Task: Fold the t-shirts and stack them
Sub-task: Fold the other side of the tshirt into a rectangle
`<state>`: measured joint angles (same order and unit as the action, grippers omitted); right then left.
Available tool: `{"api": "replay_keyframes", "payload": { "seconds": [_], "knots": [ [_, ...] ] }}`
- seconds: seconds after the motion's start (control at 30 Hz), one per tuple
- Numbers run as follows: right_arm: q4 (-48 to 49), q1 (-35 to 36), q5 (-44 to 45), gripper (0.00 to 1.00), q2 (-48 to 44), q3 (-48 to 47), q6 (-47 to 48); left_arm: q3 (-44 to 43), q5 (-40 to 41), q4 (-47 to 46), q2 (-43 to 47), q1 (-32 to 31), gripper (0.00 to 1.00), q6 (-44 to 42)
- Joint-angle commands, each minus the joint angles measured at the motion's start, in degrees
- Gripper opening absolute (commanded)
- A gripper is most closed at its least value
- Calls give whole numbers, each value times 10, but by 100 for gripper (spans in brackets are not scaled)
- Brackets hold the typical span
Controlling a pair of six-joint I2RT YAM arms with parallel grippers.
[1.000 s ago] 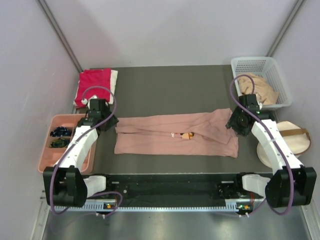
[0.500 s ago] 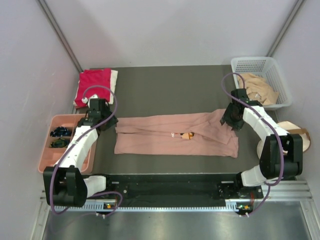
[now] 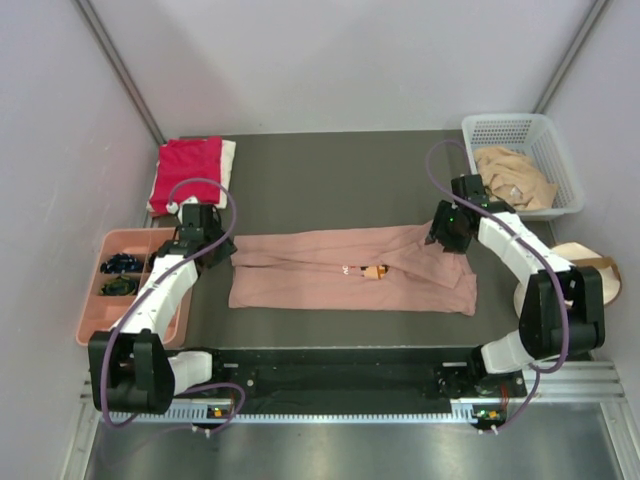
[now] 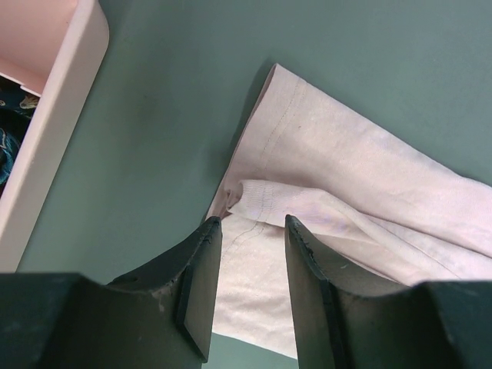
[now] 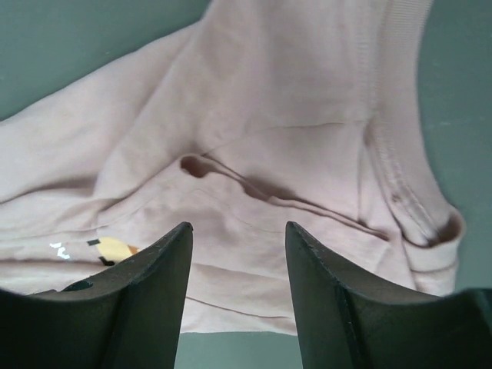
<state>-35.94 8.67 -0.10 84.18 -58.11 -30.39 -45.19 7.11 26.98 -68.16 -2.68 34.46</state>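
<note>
At the near edge of the dark grey bench, the two arms are bolted side by side and reach forward to either end of a dusty-pink cotton t-shirt. It lies in the middle of the bench as a long band running left to right, with folds along its length. A small orange pixel-art print with white text beside it shows near the band's centre. The left tool hovers at the shirt's left end over a ribbed hem, its fingers parted and released with nothing between them. The right tool hangs over the wrinkled right end near a sleeve hem, its fingers also apart and gripping nothing. To the left of the left arm, a shallow pink plastic tray holds small dark items. To the right, a round cream bag with a brown strap lies partly behind the right arm. At the far left corner, a folded red t-shirt lies on a white t-shirt. At the far right corner, a white plastic mesh basket holds a crumpled tan t-shirt.
</note>
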Motion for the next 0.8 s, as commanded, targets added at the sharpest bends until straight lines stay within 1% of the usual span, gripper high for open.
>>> {"api": "replay_keyframes", "payload": {
  "seconds": [0.0, 0.17, 0.3, 0.43, 0.77],
  "knots": [
    [47, 10, -32, 52, 22, -17, 26, -1, 6, -23, -2, 1, 44, -4],
    [68, 10, -52, 51, 55, -32, 39, -1, 13, -18, 1, 1, 44, -9],
    [74, 17, -66, 50, 95, -51, 49, 0, 17, -14, 2, 1, 44, -9],
    [76, 23, -75, 49, 114, -70, 52, 0, 22, -8, 5, 1, 43, -9],
    [81, 36, -89, 47, 129, -76, 45, -3, 30, -3, 6, 1, 43, -11]
  ]
}}
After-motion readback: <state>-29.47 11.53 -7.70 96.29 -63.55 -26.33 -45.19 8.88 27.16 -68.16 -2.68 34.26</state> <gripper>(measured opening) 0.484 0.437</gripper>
